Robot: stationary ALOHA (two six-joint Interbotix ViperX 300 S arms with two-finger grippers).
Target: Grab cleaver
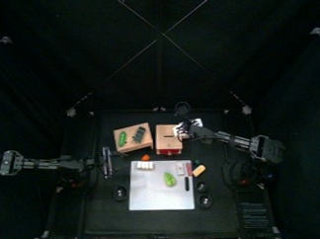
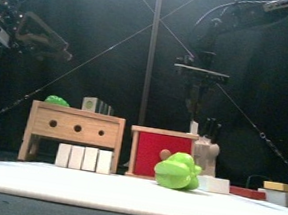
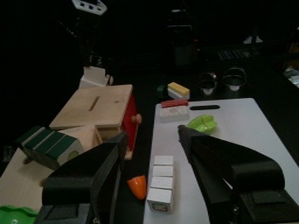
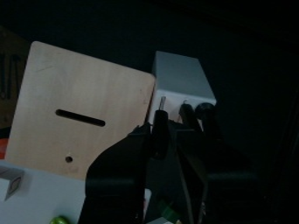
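A pale knife block [image 4: 181, 74] stands beside a red box with a slotted wooden top [image 4: 87, 114]. Three dark handles [image 4: 194, 111] stick out of the block; I cannot tell which one is the cleaver's, and no blade shows. My right gripper [image 4: 163, 131] hangs just above these handles with its jaws about half open and nothing in them. It also shows above the block [image 2: 206, 149] in the front view [image 2: 200, 79] and in the top view [image 1: 186, 126]. My left gripper [image 3: 158, 166] is open and empty, raised beside the white board's [image 3: 233, 144] left end.
A wooden box [image 2: 73, 128] stands left of the red box [image 2: 162, 147]. A green toy [image 2: 175, 172], white blocks [image 2: 85, 158] and small food pieces [image 2: 281, 189] lie on the white cutting board [image 1: 162, 191]. Two cups [image 3: 222, 80] stand at the table's far right.
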